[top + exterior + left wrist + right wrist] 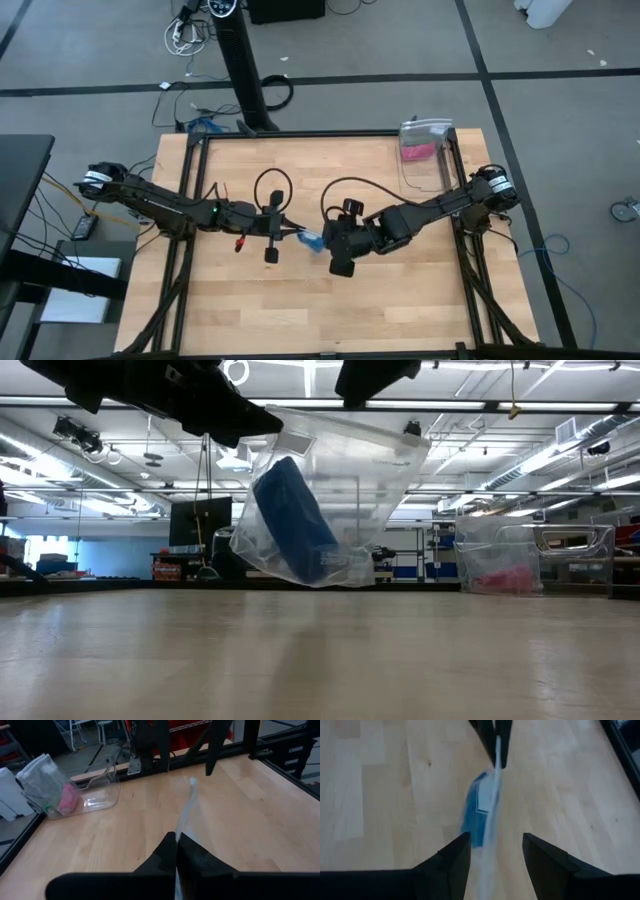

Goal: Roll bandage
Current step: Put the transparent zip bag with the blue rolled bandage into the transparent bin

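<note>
A clear plastic bag (330, 500) with a blue bandage roll (292, 520) inside hangs over the middle of the wooden table, clear of its top. In the high view the bag (311, 241) shows between the two grippers. My left gripper (297, 233) comes from the table's left and is shut on the bag. My right gripper (495, 840) comes from the right and is open. Its two fingers stand on either side of the bag's edge (490, 855). Whether they touch the bag I cannot tell. My left gripper pinches the bag's upper edge (183, 827) between its two shut fingers, near the bag's upper left corner (262, 422). The fingers come nearly level from the table's left. The bag hangs below them, tilted and clear of the table, with the blue roll in its lower part.
A clear plastic container (424, 150) with a pink item inside stands at the table's far right corner; it also shows in the left wrist view (70, 795) and in the low view (510, 565). Black cables (270, 186) loop above the table's middle.
</note>
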Action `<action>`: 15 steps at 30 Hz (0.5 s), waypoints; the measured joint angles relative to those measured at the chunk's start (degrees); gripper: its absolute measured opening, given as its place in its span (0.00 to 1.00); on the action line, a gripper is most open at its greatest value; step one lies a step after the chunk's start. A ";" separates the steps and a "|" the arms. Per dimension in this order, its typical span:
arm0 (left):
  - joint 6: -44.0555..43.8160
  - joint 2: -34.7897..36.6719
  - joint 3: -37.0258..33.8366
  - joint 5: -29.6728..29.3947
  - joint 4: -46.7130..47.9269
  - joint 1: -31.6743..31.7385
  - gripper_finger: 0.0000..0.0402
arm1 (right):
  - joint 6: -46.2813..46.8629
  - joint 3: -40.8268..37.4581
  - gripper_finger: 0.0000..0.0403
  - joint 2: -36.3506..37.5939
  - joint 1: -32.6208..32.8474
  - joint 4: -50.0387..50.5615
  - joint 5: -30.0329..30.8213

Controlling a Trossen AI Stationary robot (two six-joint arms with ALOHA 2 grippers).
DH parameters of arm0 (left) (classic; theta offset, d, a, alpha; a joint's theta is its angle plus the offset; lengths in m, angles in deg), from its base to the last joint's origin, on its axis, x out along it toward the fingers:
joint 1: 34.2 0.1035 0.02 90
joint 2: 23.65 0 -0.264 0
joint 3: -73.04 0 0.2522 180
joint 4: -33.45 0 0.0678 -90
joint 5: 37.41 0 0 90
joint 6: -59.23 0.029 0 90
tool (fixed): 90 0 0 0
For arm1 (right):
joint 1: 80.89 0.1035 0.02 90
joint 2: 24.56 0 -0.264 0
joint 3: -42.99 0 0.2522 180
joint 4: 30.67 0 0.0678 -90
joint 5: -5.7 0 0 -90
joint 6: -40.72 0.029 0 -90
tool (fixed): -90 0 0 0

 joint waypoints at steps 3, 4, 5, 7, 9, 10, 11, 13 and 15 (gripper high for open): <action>0.02 -0.02 0.00 0.00 -0.47 0.00 0.03 | -0.87 -0.81 0.42 -0.02 -0.90 -0.97 -1.63; 0.02 -0.02 0.00 0.00 -0.76 0.00 0.03 | -1.58 -1.15 0.41 -0.04 -1.23 -1.22 -2.18; 0.04 -0.02 0.00 0.00 -1.14 0.00 0.03 | -1.90 -1.55 0.41 -0.04 -1.54 -1.75 -2.83; 0.04 -0.02 0.00 0.00 -1.66 0.00 0.03 | -1.94 -2.27 0.39 -0.04 -2.16 -2.66 -4.81; 0.04 -0.04 0.00 0.00 -1.76 0.00 0.03 | -1.97 -2.64 0.39 -0.07 -2.51 -3.50 -5.32; 0.04 -0.04 0.00 0.01 -1.93 0.00 0.03 | -2.00 -2.70 0.39 -0.09 -2.64 -3.97 -5.28; 0.04 -0.04 0.00 0.02 -2.08 0.00 0.03 | -2.10 -2.71 0.39 -0.09 -2.73 -4.09 -5.28; 0.02 -0.04 0.00 0.00 -2.43 0.00 0.03 | -2.11 -2.72 0.38 -0.09 -3.07 -4.11 -5.29; 0.02 -0.06 0.00 0.02 -3.23 0.00 0.03 | -2.66 -2.75 0.35 -0.09 -3.43 -4.00 -5.43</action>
